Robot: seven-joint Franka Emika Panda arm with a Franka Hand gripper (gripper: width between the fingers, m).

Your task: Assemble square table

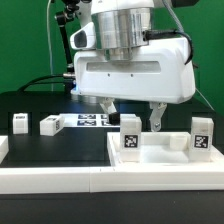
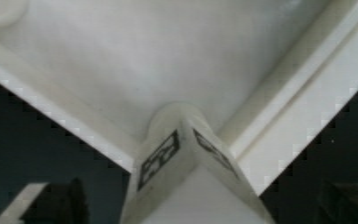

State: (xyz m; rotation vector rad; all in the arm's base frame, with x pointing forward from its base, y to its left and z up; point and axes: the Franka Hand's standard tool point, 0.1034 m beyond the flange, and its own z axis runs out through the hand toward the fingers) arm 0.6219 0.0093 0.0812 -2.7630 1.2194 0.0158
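Observation:
The square table's white slab (image 1: 160,160) lies on the black table at the exterior view's right. One tagged white leg (image 1: 131,136) stands upright at its near left corner, and a second leg (image 1: 202,136) stands at its right corner. My gripper (image 1: 133,118) hangs open just above the first leg, one finger on either side and neither touching it. In the wrist view that leg (image 2: 179,160) rises from the corner of the rimmed slab (image 2: 158,60), right between the fingers of the gripper (image 2: 194,205). Two more legs (image 1: 20,122) (image 1: 50,124) lie loose at the left.
The marker board (image 1: 92,120) lies flat behind the gripper at mid-table. A long white rail (image 1: 60,182) borders the front of the black surface. Black cables and a stand are at the back left, in front of a green backdrop.

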